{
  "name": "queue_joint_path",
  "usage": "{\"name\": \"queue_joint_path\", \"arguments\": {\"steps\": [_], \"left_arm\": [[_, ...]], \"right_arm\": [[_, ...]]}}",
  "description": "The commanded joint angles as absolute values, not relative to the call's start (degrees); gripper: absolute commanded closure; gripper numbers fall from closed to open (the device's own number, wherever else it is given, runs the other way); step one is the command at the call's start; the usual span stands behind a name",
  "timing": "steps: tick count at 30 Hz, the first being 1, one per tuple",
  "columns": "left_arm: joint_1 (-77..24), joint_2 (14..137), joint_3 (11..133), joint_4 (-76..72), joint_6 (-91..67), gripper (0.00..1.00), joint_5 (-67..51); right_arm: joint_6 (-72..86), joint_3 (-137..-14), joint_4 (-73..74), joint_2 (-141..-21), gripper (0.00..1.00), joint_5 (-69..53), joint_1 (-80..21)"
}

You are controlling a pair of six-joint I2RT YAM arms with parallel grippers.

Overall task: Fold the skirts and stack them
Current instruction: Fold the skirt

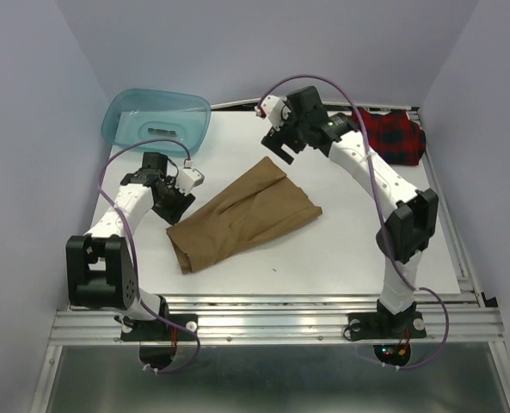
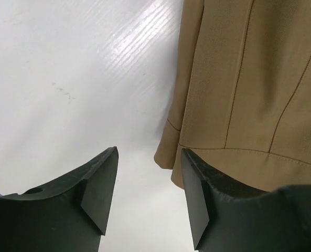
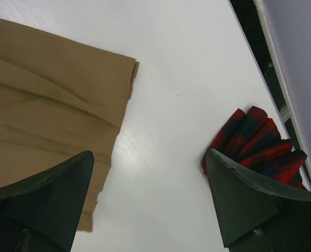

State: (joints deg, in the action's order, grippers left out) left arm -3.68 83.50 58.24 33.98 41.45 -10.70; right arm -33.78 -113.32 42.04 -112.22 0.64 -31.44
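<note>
The tan skirt (image 1: 242, 215) lies flat and diagonal at the middle of the white counter (image 1: 341, 258), folded into a long panel. The red plaid skirt (image 1: 394, 133) sits bunched at the far right corner, well apart from it. A teal tub (image 1: 156, 120) stands at the far left corner. The left arm bends at its elbow near the left edge and reaches inward. Its left gripper (image 1: 175, 200) points down just beside the tan skirt's left corner. In the left wrist view, the left gripper (image 2: 148, 153) is spread with nothing pinched, and a seamed corner of the tan skirt (image 2: 249, 79) shows beside one finger. The right arm extends from its elbow at the right toward the far centre. Its right gripper (image 1: 280, 148) is above the tan skirt's far end. In the right wrist view, the right gripper (image 3: 150, 153) is spread wide and holds nothing, with the tan skirt (image 3: 45, 94) on one side and the red plaid skirt (image 3: 255, 142) on the other.
</note>
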Motion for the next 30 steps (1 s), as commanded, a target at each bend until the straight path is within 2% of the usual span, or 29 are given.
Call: {"name": "queue_joint_path", "arguments": {"steps": [1,4,9,11,12,13,16,17,21,26,30], "left_arm": [[-3.34,85.07,60.29,37.17,44.12,0.37,-11.33],[-3.16,87.18,61.69,39.81,45.70,0.37,-14.40],[-1.94,92.80,63.54,40.52,45.18,0.37,-15.82],[-1.15,95.17,63.98,40.78,44.83,0.42,-16.26],[-0.79,95.88,64.07,40.87,44.48,0.46,-16.78],[-0.53,96.50,64.25,40.78,44.21,0.57,-16.79],[1.84,98.08,64.16,40.61,44.03,0.76,-17.31],[2.63,98.35,63.99,40.43,43.95,0.85,-17.31],[3.34,98.09,61.45,39.11,43.95,0.99,-16.44],[3.43,97.56,59.15,39.29,44.30,1.00,-17.49],[2.55,95.45,58.27,40.60,45.78,1.00,-18.11]], "right_arm": [[-26.20,-111.19,54.92,-107.32,0.09,-9.65,-31.20],[-24.26,-105.57,59.57,-105.39,0.11,-18.51,-31.20],[-22.24,-92.06,57.84,-103.18,0.15,-23.55,-31.20],[-21.36,-89.49,56.35,-103.71,0.16,-24.17,-31.20],[-19.97,-87.73,54.34,-104.06,0.17,-24.26,-31.20],[-19.34,-87.19,53.19,-105.19,0.19,-24.00,-31.20],[-17.15,-87.79,49.85,-107.92,0.22,-22.07,-31.20],[-16.70,-88.15,49.05,-109.76,0.23,-20.49,-31.20],[-15.82,-89.47,44.31,-114.16,0.26,-15.13,-31.20],[-16.08,-92.89,41.40,-120.75,0.30,-8.98,-28.48],[-17.49,-100.43,41.13,-126.90,0.32,-3.96,-23.92]]}}
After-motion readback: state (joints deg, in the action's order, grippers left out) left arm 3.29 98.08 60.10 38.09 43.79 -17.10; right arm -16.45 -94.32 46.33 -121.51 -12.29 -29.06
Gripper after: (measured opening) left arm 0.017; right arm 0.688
